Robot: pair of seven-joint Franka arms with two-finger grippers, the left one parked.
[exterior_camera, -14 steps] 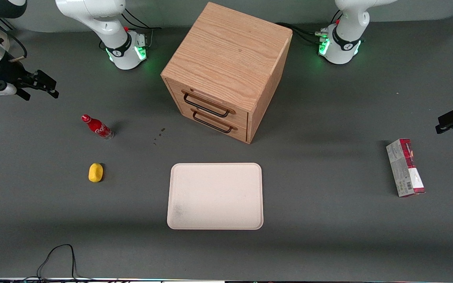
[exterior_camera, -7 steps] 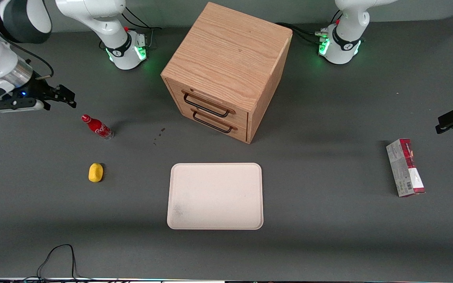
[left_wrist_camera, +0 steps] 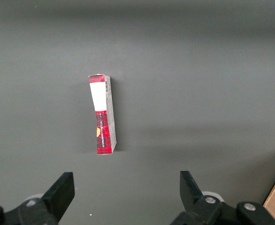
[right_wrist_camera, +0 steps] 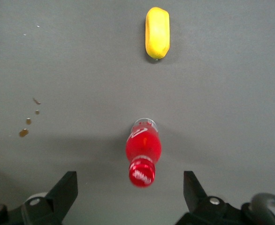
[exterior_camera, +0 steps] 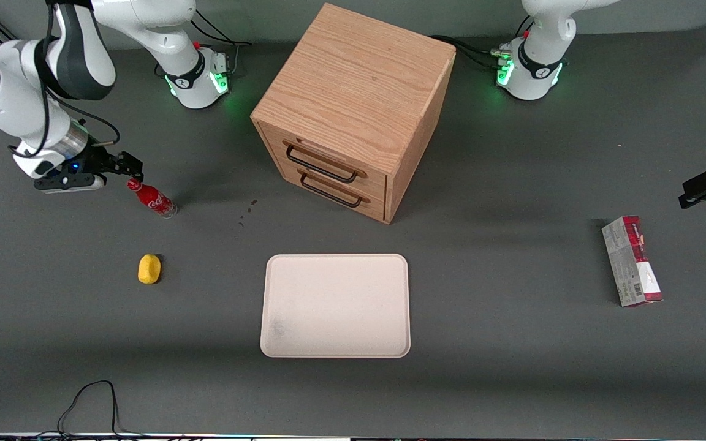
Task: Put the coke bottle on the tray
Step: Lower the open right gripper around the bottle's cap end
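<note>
Dark grey table | coke bottle upright | gripper spread wide above it — empty | tray bare

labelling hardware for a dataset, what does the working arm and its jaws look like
The working arm has glossy white shells with dark grey joint bands, a silver metal ring at the wrist and a thin black cable looping along it. Its base glows green. The gripper is black, with two blocky angular fingers set wide apart, and a small blue light on the grey camera bar under the wrist. It is just above the coke bottle.
</note>
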